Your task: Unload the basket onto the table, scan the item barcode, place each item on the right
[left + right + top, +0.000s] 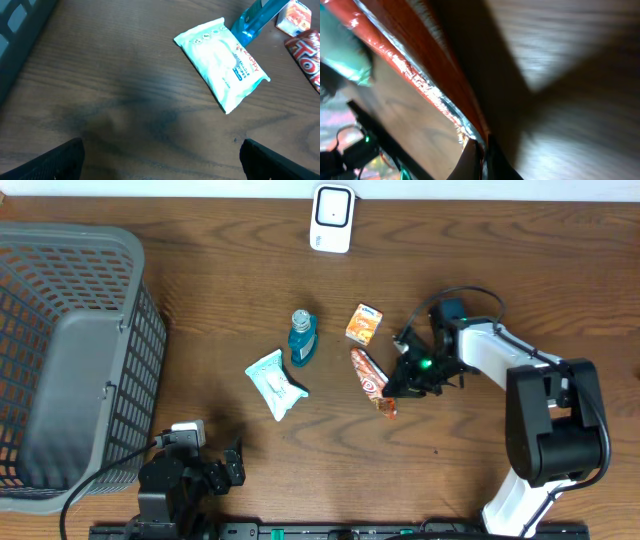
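Overhead: found the red snack bar (367, 373) lying slantwise on the counter (200, 300), at four o'clock from the blue bottle (303, 338) and well apart from the white scanner (332, 218) at twelve o'clock. Noted the right gripper (398, 388) clamped on its lower end, and the left gripper (222, 470) at seven o'clock, spread wide.

Left wrist: caught only a glossy red end with white lettering at two o'clock, beyond the wipes packet (222, 62).

Right wrist: saw crinkled red foil with a silver seam pinched flat between closed jaws. Judged it light, soft and slippery. Reckoned the crimped end seam the safest hold. Could not find the barcode.
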You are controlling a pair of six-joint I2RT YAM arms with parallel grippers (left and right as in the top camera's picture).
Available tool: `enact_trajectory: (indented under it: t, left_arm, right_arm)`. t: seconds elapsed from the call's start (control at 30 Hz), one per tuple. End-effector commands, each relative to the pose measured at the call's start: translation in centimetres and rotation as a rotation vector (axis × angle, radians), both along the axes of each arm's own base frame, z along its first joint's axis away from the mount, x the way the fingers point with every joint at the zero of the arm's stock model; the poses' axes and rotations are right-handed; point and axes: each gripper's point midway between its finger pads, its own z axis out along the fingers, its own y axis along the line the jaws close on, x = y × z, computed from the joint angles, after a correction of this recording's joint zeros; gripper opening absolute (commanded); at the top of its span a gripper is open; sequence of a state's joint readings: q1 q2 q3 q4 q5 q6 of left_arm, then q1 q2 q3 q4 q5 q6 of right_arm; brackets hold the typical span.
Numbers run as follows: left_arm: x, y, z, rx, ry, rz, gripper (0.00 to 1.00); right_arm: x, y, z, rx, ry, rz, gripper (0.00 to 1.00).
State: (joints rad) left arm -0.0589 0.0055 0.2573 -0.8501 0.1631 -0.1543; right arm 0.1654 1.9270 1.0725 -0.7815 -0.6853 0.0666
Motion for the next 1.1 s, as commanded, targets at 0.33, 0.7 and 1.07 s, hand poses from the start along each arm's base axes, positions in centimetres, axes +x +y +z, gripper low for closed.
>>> enact_trajectory:
  t: [0.33, 0.7, 1.07]
  left_arm:
    - [-0.6, -0.1, -0.9, -0.006, 0.041, -0.005, 0.99]
    - [-0.6, -0.1, -0.9, -0.006, 0.041, -0.006, 0.99]
    - [-0.6, -0.1, -0.9, -0.006, 0.041, -0.005, 0.99]
  right_arm:
    - [4.0, -6.9, -1.7, -0.262, -0.065, -0.188, 0.18]
    - [5.3, -3.9, 8.5, -0.219, -0.341, -0.041, 0.42]
    - [3.1, -0.5, 6.1, -0.557, -0.499, 0.218, 0.7]
